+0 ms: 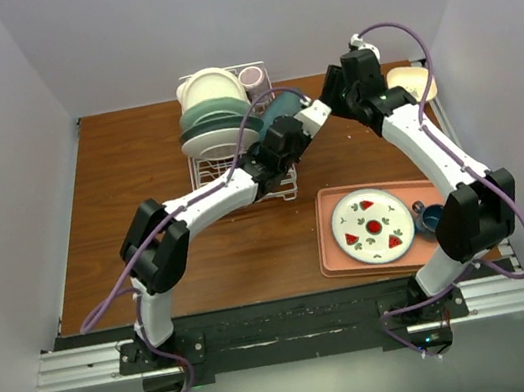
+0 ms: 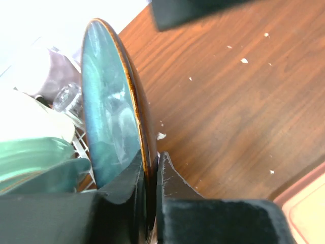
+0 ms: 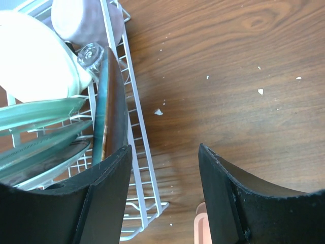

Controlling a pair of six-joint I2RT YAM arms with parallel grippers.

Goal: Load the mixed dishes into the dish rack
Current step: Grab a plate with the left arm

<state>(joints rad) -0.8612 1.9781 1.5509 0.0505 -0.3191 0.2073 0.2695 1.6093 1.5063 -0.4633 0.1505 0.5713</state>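
Note:
The white wire dish rack point(image 1: 286, 188) stands at the back middle of the table. It holds a white bowl point(image 1: 211, 91), pale green plates point(image 1: 209, 126), a purple cup point(image 1: 254, 77) and a small clear glass point(image 3: 90, 53). My left gripper point(image 1: 281, 132) is shut on the rim of a teal, dark-rimmed plate point(image 2: 109, 112). The plate stands on edge at the rack's right side point(image 3: 109, 96). My right gripper point(image 3: 165, 152) is open and empty just right of the rack's edge point(image 3: 137, 152). It hovers over bare table, close to that plate.
A salmon-pink tray point(image 1: 337, 244) at the front right holds a cream plate with red fruit patterns point(image 1: 373, 225) and a small blue cup point(image 1: 432, 219). A cream dish point(image 1: 411, 80) lies at the back right. White crumbs dot the wooden table point(image 3: 159, 112).

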